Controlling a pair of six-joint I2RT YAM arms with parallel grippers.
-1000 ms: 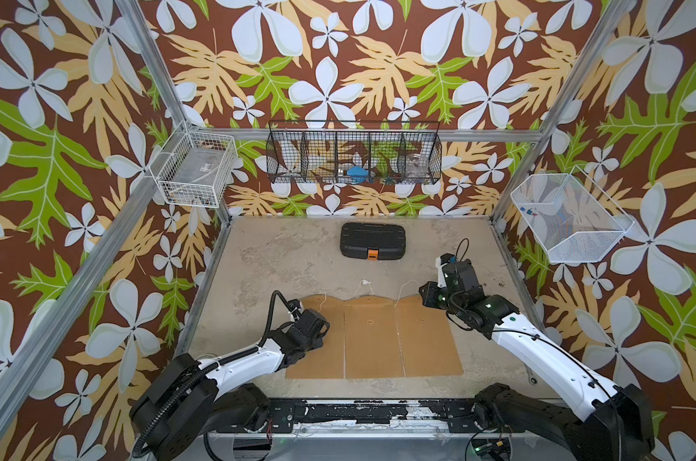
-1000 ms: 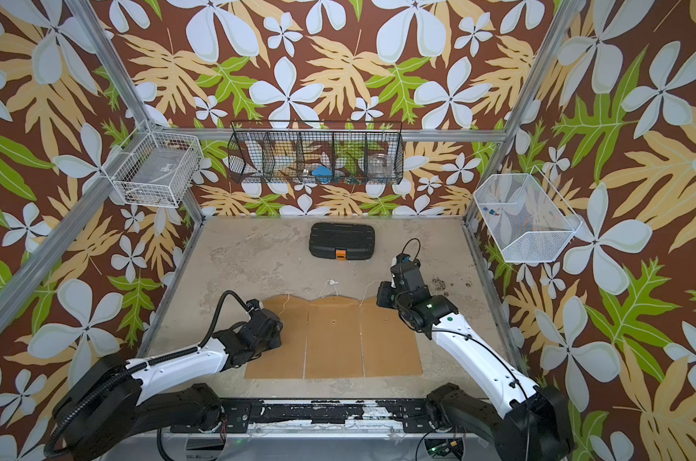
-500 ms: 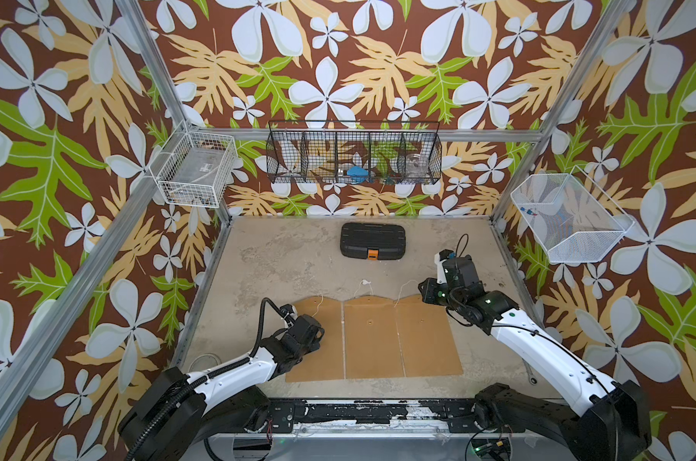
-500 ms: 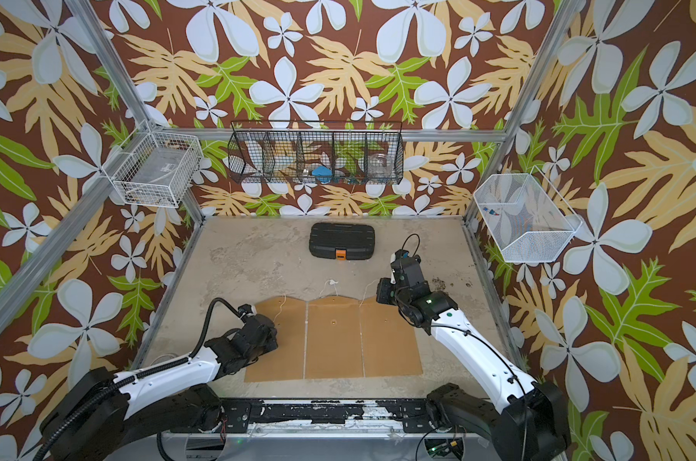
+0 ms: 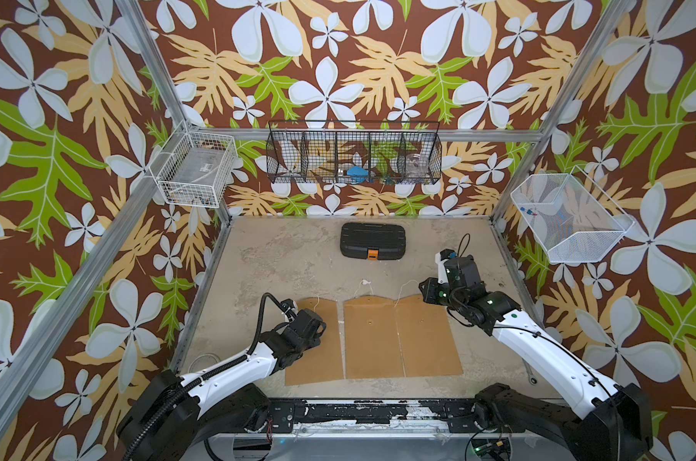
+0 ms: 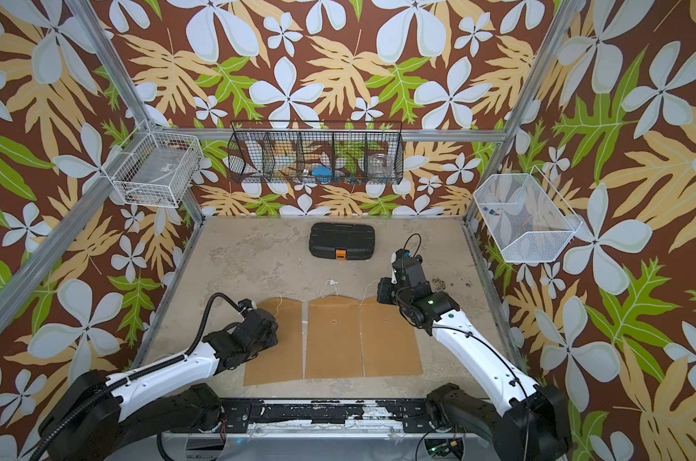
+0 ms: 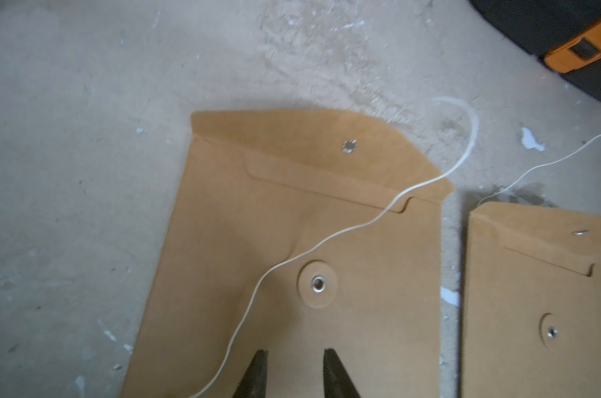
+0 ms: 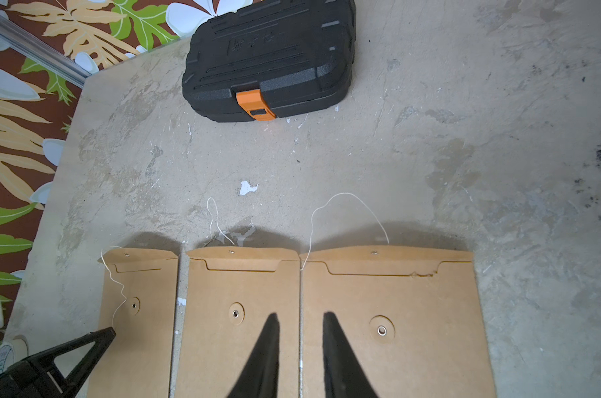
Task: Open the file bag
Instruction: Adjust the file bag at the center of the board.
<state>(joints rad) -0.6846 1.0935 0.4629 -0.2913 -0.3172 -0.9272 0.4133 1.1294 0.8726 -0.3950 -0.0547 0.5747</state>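
Three brown paper file bags lie side by side near the table's front edge. The left file bag (image 5: 328,361) (image 7: 361,241) has its flap (image 7: 309,138) folded back away from the round button (image 7: 318,284). Its white string (image 7: 326,237) lies loose across it. My left gripper (image 7: 294,353) (image 5: 316,325) hovers low over this bag, open, with nothing between its fingers; the string runs beside one finger. My right gripper (image 8: 300,315) (image 5: 426,291) is open above the seam between the middle file bag (image 5: 372,339) and the right file bag (image 5: 426,343), both with flaps back and strings loose.
A black tool case (image 5: 373,241) with an orange latch sits at the back of the table (image 5: 278,255). Wire baskets hang on the left wall (image 5: 196,167), back wall (image 5: 354,151) and right wall (image 5: 566,215). A tape roll (image 8: 7,348) lies near the table's left edge.
My left gripper's jaws have come apart and the left arm has shifted slightly over the left file bag. The right arm has hardly moved.
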